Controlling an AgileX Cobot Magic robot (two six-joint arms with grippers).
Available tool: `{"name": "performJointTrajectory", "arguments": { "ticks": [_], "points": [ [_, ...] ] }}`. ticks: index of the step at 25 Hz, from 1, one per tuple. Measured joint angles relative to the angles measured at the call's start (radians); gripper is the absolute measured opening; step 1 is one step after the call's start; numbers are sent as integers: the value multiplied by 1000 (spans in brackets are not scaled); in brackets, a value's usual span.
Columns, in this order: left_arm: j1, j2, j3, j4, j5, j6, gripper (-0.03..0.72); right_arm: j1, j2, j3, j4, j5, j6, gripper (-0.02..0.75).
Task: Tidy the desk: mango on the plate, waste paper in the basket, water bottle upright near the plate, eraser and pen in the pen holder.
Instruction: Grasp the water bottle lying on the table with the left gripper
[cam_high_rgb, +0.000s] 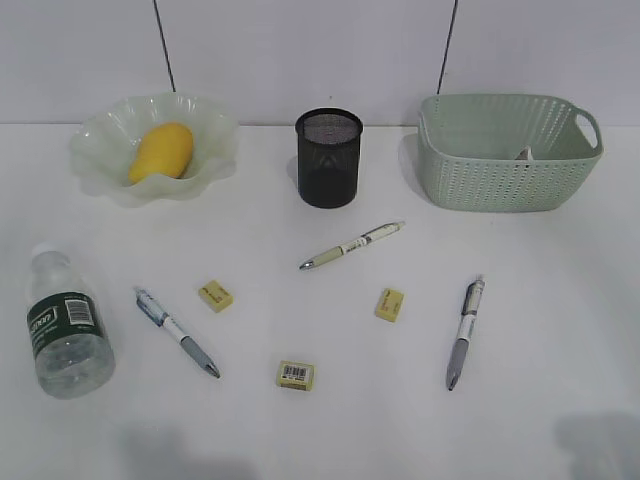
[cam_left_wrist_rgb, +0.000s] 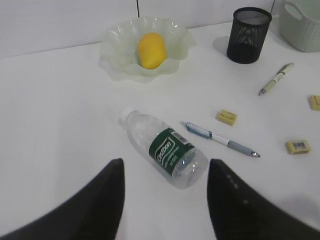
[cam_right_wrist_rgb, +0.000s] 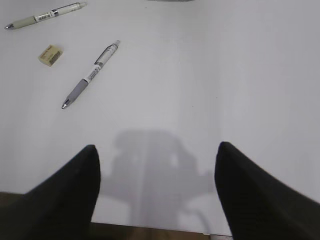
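The mango lies in the ruffled green plate at the back left. The water bottle lies on its side at the front left, cap towards the plate. Three pens and three erasers lie scattered on the desk. The black pen holder stands at the back centre. Inside the basket a pale bit of waste paper shows. My left gripper hangs open high up on the near side of the bottle's base. My right gripper is open over the desk's front edge, holding nothing.
Neither arm shows in the exterior view; only their shadows fall on the front edge of the desk. In the right wrist view a pen and an eraser lie well ahead to the left.
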Motion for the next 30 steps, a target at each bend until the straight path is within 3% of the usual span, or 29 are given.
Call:
{"name": "performJointTrajectory", "arguments": {
  "ticks": [9,15,23,30],
  "points": [
    [0,382,-36,-23,-110,-14,536,0,0,0,-2,-3,0,563],
    [0,675,-46,-102,-146,-95,549,0,0,0,-3,-3,-1,562],
    [2,1021,-185,-119,-133,-256,582,0,0,0,-4,-4,-1,562],
    [96,1240,-247,-99,-97,-395,585,0,-21,1,-4,-5,-1,562]
  ]
}}
